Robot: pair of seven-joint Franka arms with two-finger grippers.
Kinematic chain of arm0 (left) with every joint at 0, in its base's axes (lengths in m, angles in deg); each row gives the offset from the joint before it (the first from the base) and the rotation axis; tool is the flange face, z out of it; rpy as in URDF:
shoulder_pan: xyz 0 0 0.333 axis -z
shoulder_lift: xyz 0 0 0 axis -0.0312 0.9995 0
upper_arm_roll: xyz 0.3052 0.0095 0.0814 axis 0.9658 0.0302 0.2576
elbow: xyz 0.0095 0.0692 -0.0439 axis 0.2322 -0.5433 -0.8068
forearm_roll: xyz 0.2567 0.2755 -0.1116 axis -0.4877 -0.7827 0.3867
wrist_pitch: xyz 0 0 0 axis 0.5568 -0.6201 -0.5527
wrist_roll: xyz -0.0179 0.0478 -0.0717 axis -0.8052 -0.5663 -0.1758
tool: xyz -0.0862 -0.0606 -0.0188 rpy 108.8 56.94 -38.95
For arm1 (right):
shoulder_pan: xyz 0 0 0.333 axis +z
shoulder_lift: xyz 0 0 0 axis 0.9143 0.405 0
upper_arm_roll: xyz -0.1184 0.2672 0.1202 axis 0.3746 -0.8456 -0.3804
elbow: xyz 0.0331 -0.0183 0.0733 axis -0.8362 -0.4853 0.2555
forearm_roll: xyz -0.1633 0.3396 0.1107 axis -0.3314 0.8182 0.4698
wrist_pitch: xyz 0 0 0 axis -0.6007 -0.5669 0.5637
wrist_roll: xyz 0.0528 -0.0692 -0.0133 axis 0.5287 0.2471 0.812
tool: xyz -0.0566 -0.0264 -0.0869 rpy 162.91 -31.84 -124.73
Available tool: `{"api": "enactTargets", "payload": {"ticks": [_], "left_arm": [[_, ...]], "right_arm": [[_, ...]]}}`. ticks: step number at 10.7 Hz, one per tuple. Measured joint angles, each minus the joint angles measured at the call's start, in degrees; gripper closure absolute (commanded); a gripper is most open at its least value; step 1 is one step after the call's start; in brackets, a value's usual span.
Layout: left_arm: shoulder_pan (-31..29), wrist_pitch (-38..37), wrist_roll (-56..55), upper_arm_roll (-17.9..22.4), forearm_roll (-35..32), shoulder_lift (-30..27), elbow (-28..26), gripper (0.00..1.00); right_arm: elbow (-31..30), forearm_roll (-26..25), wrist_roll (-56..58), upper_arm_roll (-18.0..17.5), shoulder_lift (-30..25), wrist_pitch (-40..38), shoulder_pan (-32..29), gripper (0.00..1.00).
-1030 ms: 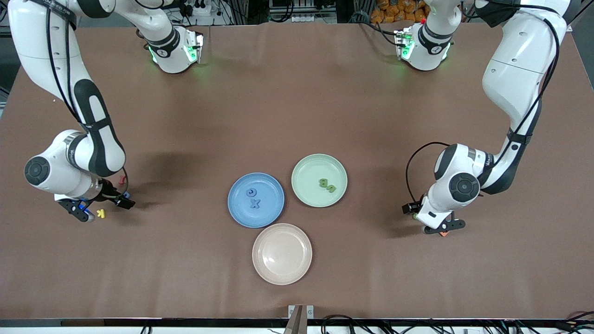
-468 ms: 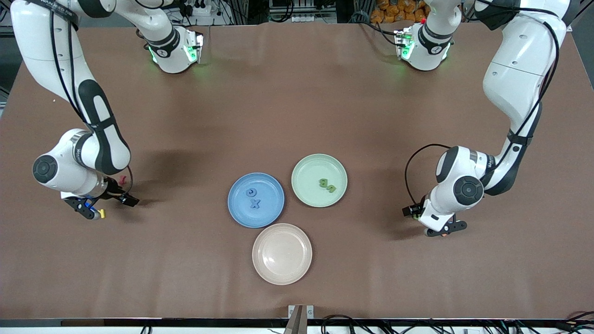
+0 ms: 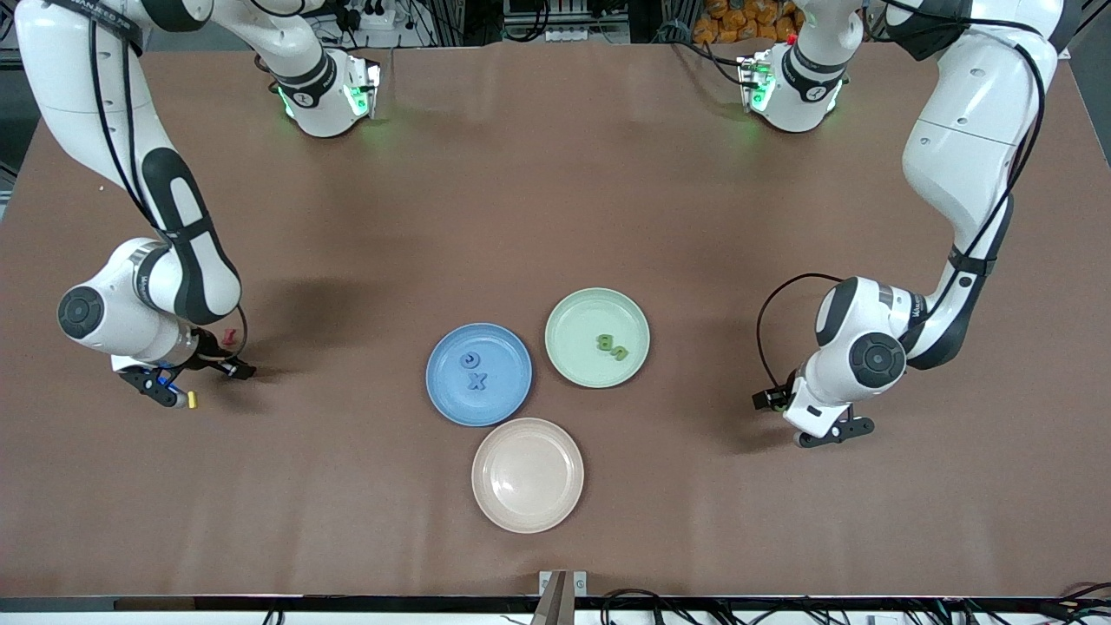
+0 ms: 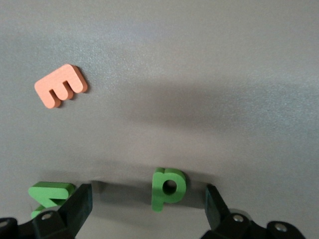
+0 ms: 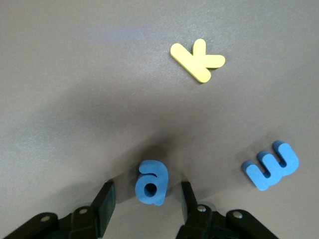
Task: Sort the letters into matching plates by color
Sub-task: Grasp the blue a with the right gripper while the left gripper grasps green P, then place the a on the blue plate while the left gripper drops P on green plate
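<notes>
Two tools low | yellow K [image 5: 198, 60] beside blue a [image 5: 151, 182]

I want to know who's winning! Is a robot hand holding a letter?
Not yet. The right gripper straddles a blue letter; the left gripper straddles a green letter.

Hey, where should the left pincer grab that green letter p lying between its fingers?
Take the green letter p across its round bowl, coming straight down from above. It lies flat on the table, between the left pincer's open fingers, nearer the right-hand one, so closing on the bowl's two outer edges looks the likeliest firm hold.
</notes>
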Motion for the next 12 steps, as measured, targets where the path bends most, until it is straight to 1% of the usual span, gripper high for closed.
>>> {"api": "enactTargets", "payload": {"ticks": [1, 3, 6, 9, 11, 12], "left_arm": [[0.0, 0.0, 0.0, 0.0, 0.0, 0.06, 0.14, 1.0], [0.04, 0.06, -0.03, -0.19, 0.02, 0.09, 0.45, 1.0], [0.41, 0.48, -0.91, -0.23, 0.02, 0.03, 1.14, 1.0], [0.76, 0.77, -1.73, -0.2, 0.02, -0.04, 1.25, 1.0], [0.85, 1.51, -3.92, -0.43, 0.02, -0.05, 1.33, 1.0], [1.05, 1.65, -5.61, -1.21, 0.02, -0.11, 1.51, 1.0]], "right_arm": [[-0.15, 0.0, 0.96, -0.02, -0.12, 0.0, -0.34, 0.5], [-0.38, 0.0, 2.57, -0.17, -0.36, 0.0, -0.92, 0.56], [-0.62, -0.06, 3.73, -1.36, -0.76, 0.02, -2.58, 0.62], [-0.88, -0.13, 4.3, -1.97, -0.98, 0.37, -3.37, 0.72], [-1.15, -0.31, 4.37, -2.72, -1.15, 1.19, -3.96, 0.74], [-1.2, -0.42, 4.38, -2.93, -1.17, 1.43, -4.08, 0.76]]}}
